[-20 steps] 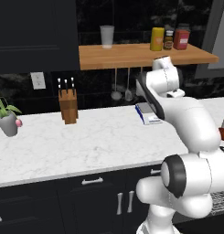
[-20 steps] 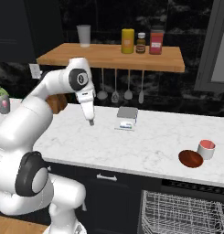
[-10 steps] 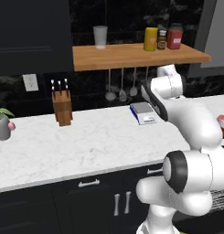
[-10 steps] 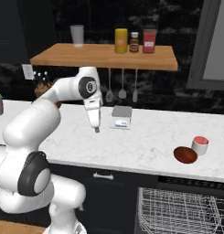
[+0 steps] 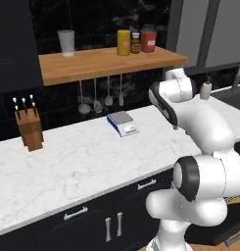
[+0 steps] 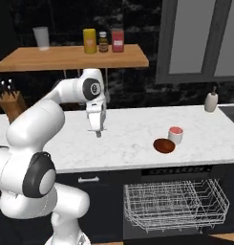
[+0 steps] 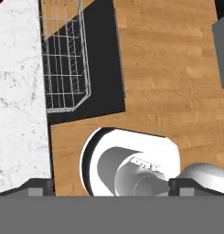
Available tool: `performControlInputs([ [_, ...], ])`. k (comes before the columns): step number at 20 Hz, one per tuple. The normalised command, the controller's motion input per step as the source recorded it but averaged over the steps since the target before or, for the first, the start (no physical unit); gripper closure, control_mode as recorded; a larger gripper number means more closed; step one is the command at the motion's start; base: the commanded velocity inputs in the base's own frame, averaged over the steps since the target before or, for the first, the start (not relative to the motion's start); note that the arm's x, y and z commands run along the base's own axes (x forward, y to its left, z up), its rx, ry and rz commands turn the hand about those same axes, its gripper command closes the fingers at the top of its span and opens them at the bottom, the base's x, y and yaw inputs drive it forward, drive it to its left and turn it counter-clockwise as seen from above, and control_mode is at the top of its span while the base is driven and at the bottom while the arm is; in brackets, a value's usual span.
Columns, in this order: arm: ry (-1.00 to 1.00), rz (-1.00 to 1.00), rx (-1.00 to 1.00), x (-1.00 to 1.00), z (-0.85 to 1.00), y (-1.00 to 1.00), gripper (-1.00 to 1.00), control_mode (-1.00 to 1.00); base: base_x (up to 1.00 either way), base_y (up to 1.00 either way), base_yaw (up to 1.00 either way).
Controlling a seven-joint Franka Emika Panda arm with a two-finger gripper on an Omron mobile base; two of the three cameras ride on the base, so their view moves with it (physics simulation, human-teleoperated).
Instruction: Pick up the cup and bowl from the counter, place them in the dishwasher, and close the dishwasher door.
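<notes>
On the left, a knife block (image 6: 11,105) is sitting at the back of the tabletop (image 6: 128,139), under a wooden shelf (image 6: 70,58) carrying a tumbler (image 6: 41,37) and three jars. A scale (image 5: 122,123) is lying on the marble in the left base view. The arm is reaching out over the middle of the tabletop with the tool (image 6: 98,132) hanging above the stone, pointing down, touching nothing. Its fingers are standing fully apart and are carrying nothing.

Moving right, the bowl (image 6: 164,145) is resting near the front edge, and the cup (image 6: 175,135) is standing just beside it, on its far right side; they look to be touching or nearly so. Both are well apart from the tool. A soap bottle (image 6: 211,101) is standing farther right at the back.

Below the bowl and cup, the dishwasher (image 6: 178,168) is standing open, its wire rack (image 6: 175,203) pulled out and holding nothing. The hand view is looking down past the tabletop edge onto the same rack and the wooden floor (image 7: 173,73).

As I judge it, nothing is done yet: cup and bowl are both waiting to be picked up and racked, and the door is waiting to be shut.
</notes>
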Motion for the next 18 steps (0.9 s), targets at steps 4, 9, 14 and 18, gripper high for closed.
performControlInputs([
  [4,0.00,0.00,0.00,0.00,0.00,0.00,-1.00,1.00,0.00,0.09,-0.44],
  [9,0.00,0.00,0.00,0.00,0.00,0.00,-1.00,1.00,0.03,0.09,-0.46],
  [14,0.00,0.00,0.00,0.00,0.00,0.00,-1.00,1.00,0.10,0.15,-0.42],
  [18,0.00,0.00,0.00,0.00,0.00,0.00,-1.00,1.00,0.14,0.32,-0.36],
])
